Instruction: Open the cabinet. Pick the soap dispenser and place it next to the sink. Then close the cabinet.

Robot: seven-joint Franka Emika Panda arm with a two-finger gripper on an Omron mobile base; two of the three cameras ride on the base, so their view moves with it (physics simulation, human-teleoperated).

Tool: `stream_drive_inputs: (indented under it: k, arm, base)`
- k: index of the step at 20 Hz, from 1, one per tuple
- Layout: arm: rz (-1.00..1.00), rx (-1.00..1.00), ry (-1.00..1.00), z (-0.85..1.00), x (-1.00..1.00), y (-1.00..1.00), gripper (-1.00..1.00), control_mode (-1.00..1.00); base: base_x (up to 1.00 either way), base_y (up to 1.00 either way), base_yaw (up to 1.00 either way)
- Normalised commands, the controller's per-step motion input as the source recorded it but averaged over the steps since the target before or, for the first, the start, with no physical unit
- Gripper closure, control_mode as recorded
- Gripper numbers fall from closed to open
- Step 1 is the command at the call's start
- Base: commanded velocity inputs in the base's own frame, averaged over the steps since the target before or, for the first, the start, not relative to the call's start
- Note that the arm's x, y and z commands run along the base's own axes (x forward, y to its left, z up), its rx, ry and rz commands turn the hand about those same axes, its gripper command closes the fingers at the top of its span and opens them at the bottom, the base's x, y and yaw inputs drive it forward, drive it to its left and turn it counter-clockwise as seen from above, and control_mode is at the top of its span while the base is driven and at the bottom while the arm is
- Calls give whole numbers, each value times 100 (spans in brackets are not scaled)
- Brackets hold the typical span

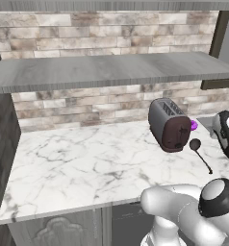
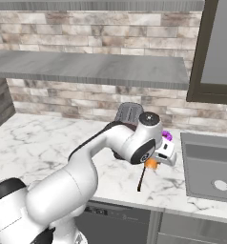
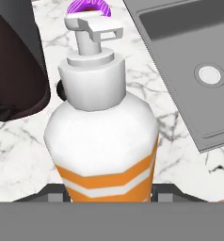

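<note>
1. The gripper (image 2: 153, 164) is down low over the white marble surface (image 1: 78, 158), just left of the sink (image 2: 211, 167) in the right base view, and it has the soap dispenser (image 3: 104, 136) pinched between its fingers.
2. In the hand view the bottle looms large: orange band with white stripes at the bottom, white shoulder, white pump head up top. The dark finger tips (image 3: 52, 190) sit against its lower sides, one on each flank.
3. From the right base view, just a sliver of orange shows under the white hand, right at the gripper. I cannot tell from here whether the bottle's base touches the marble or hangs just above it.
4. The sink, plain grey with a round drain, lies to the right of the bottle in the hand view, close but apart.
5. The toaster (image 1: 168, 124) stands dark and upright on the surface, just to the other side of the bottle; its dark flank crowds the left of the hand view.
6. The purple round thing (image 3: 89, 7) peeks out behind the pump head, between toaster and sink.
7. A dark long-handled spoon (image 1: 200, 153) lies flat on the marble in front of the toaster.
8. Up above, the wall (image 1: 107, 71) shows wide grey wood-grain shelf boards, open to view, a separate dark brown frame to their right.
</note>
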Motion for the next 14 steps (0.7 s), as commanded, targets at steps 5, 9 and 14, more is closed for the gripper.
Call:
stream_drive_inputs:
  k: [5,9,14]
  arm:
    - [0,0,0,-37,0,-14,100,-100]
    - [0,0,0,-44,5,-8,100,-100]
    - [0,0,-1,-26,8,-8,100,-100]
  base:
    - [0,0,0]
    - [0,0,0]
    - [0,0,0]
